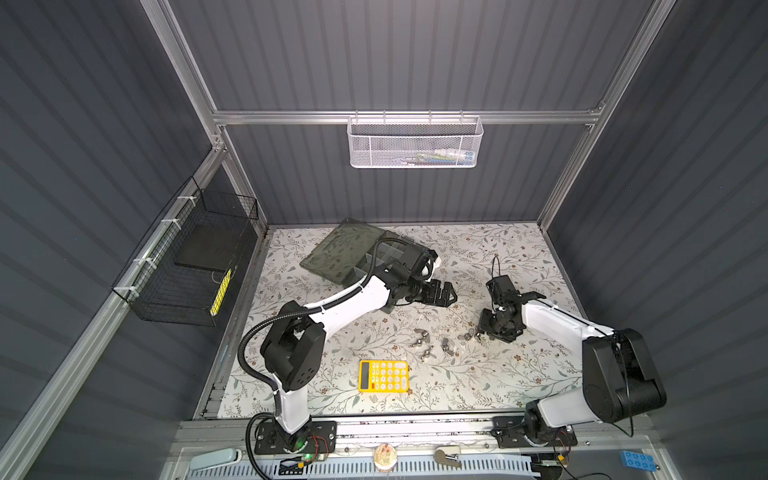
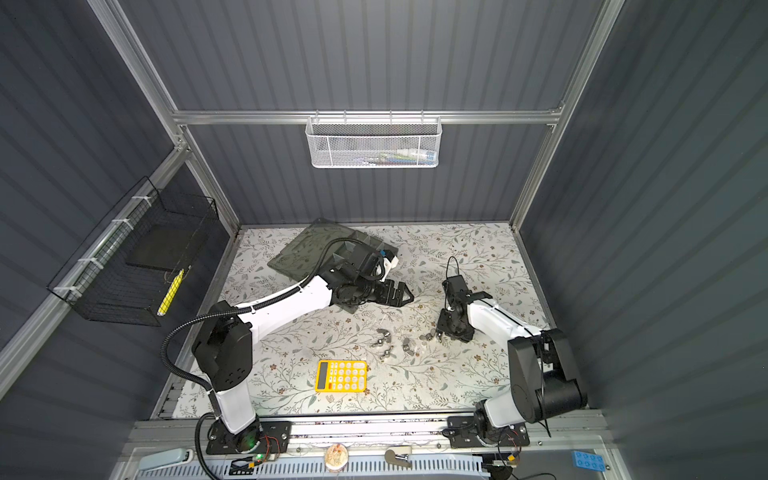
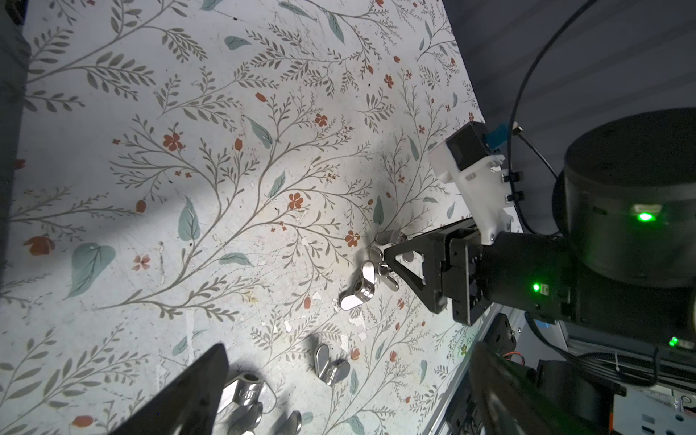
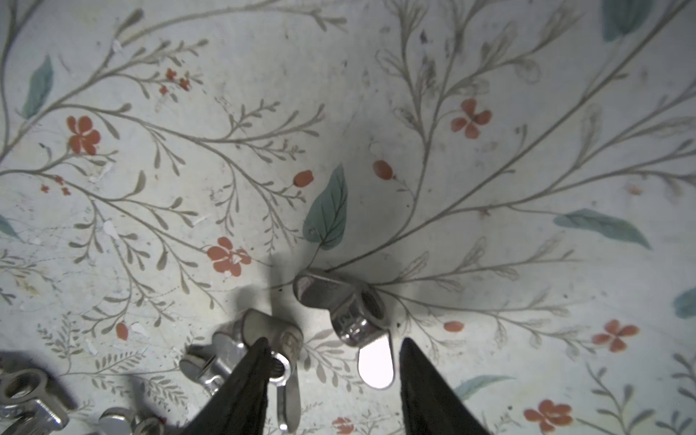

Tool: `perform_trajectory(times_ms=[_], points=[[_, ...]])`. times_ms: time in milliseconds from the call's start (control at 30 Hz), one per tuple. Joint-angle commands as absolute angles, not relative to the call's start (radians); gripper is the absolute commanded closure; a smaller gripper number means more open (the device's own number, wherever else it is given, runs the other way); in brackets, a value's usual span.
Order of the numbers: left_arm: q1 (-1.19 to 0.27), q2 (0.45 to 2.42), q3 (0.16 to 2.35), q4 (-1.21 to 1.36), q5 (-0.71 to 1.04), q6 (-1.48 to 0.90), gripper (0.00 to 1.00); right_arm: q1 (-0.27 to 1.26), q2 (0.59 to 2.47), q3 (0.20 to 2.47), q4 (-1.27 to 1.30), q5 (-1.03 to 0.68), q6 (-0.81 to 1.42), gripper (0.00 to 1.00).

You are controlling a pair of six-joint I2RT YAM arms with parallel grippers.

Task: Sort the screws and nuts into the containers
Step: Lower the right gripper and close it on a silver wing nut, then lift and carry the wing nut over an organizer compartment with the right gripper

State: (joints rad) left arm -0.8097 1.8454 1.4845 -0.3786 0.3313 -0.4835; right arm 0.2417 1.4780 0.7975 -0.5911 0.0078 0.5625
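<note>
Nut (image 4: 350, 312) between right gripper (image 4: 333, 346) jaws (wrist view)

A: How do they look?
B: White-shelled left arm (image 1: 353, 301) and right arm (image 1: 557, 328), black rounded joints (image 1: 291, 357) (small green lights (image 3: 644, 217) glowing). A ribbed black hose (image 1: 241, 353) runs along the left — a thin black cable (image 3: 527, 71) loops above the matte-black, pointed-fingered right gripper (image 4: 333, 344).
</note>
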Motion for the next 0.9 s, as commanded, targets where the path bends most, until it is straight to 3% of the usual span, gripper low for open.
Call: perform_trajectory(times_ms=[0, 867], points=[[-0.805, 1.834, 1.470, -0.376, 0.350, -0.484, 0.00, 0.238, 1.491, 0.811, -0.604, 0.045, 0.544, 0.48], [-0.805, 1.846, 1.491, -0.395, 0.339, -0.480, 0.00, 0.202, 1.559, 0.802, -0.559, 0.020, 0.500, 0.79]])
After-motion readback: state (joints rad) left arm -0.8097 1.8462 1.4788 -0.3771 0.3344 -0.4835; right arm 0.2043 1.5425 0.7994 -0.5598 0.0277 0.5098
